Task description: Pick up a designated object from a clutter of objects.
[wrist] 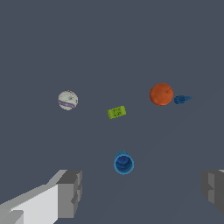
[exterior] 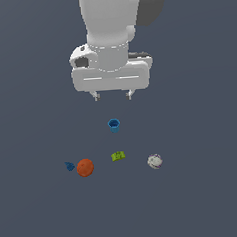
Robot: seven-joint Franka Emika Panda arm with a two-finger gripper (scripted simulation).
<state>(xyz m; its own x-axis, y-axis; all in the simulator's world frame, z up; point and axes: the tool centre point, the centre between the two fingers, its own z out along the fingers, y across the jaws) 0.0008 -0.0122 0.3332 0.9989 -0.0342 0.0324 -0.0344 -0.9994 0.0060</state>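
The end effector hangs wide open and empty above the blue cup, while the orange-red ball rests well apart, just beside a small dark-blue piece.

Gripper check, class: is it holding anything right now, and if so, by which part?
Nothing is held. The gripper hangs open above the floor, with the orange-red ball and the blue cup lying untouched below.

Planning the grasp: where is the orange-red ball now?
In the exterior view's left, the rough orange-red ball sits beside the small dark-blue piece, left of the green block.
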